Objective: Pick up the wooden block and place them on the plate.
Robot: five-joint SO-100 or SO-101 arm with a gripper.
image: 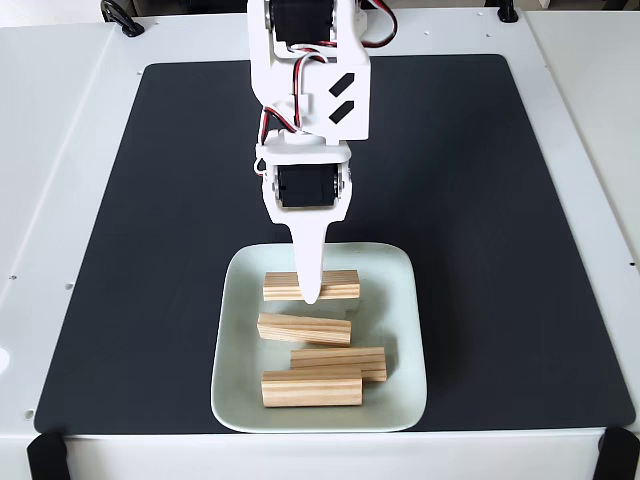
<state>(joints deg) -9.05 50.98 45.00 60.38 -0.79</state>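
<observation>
The pale mint-white square plate (236, 345) sits at the front of the black mat. Several wooden blocks lie on it, all roughly crosswise. The farthest block (340, 285) lies by the plate's back rim, a second (304, 329) at mid-plate, and two more (338, 358) (311, 388) near the front rim. My white gripper (312, 292) points down at a slant over the farthest block, its tapered finger (311, 260) crossing the block's middle. Only this one finger shows, edge-on, so the state of the jaws is unclear.
A black mat (180, 200) covers most of the white table (60, 150). Black clamps (45, 455) (618, 452) sit at the front corners, and cable ends (120, 18) lie at the back edge. Bare mat surrounds the plate on the left, right and back.
</observation>
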